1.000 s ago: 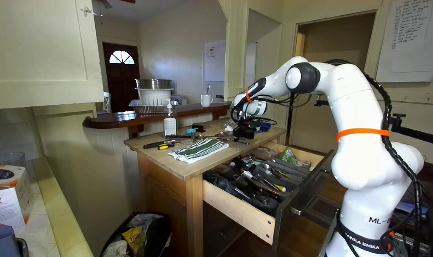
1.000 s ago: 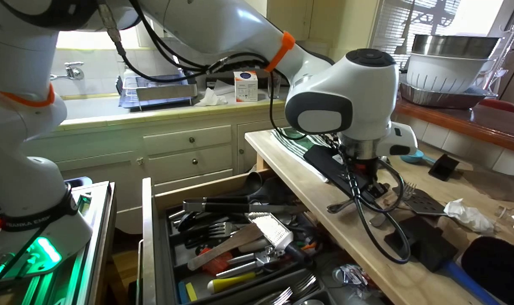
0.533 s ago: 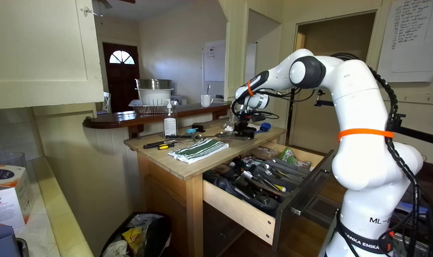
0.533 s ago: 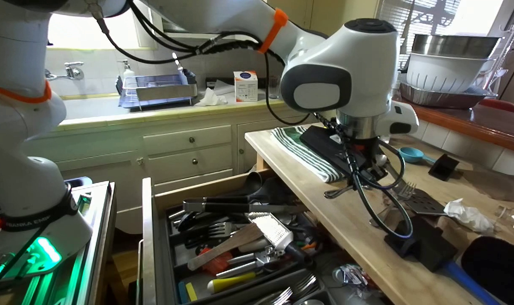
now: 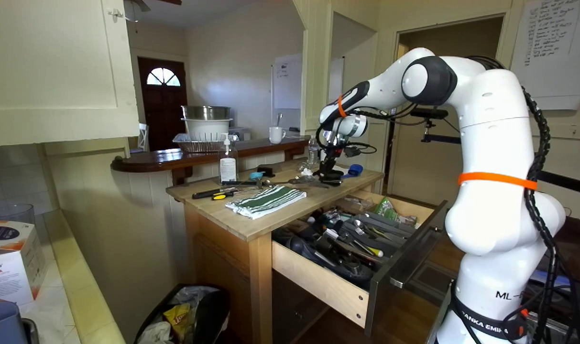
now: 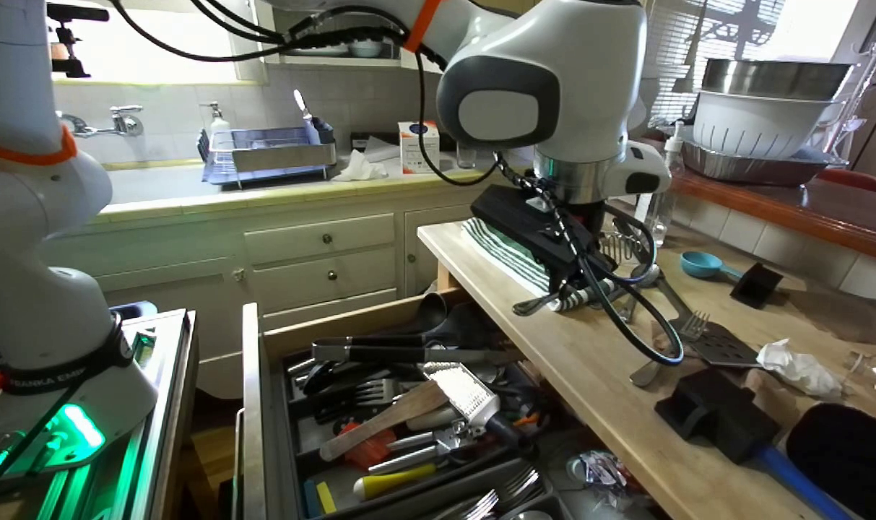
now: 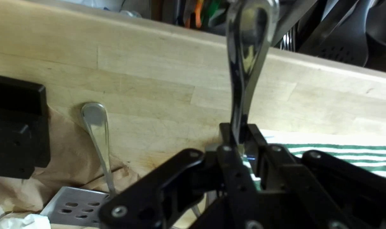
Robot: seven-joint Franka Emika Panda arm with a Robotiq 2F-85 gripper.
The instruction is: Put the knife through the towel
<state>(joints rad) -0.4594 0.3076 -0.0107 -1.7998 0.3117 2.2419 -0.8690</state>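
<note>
The towel (image 5: 270, 200), folded flat with a green band and white and green stripes, lies on the wooden counter. It also shows in the other exterior view (image 6: 506, 249) and at the right of the wrist view (image 7: 348, 156). My gripper (image 7: 239, 128) is shut on a shiny metal utensil (image 7: 243, 82). Its rounded handle points toward the drawer and also shows in an exterior view (image 6: 530, 306). The utensil's far end is hidden by the fingers, so I cannot tell if it is a knife. The gripper (image 6: 575, 282) is above the counter near the towel's end.
An open drawer (image 6: 253, 404) full of utensils sticks out below the counter. A fork (image 6: 694, 325), a slotted turner (image 6: 734, 347) and a black tool with a blue handle (image 6: 726, 412) lie on the counter. A soap bottle (image 5: 228, 167) stands at the back.
The arm and gripper have risen. In an exterior view the gripper has moved up and left, and the utensil's handle has moved along with it. The towel has not moved.
</note>
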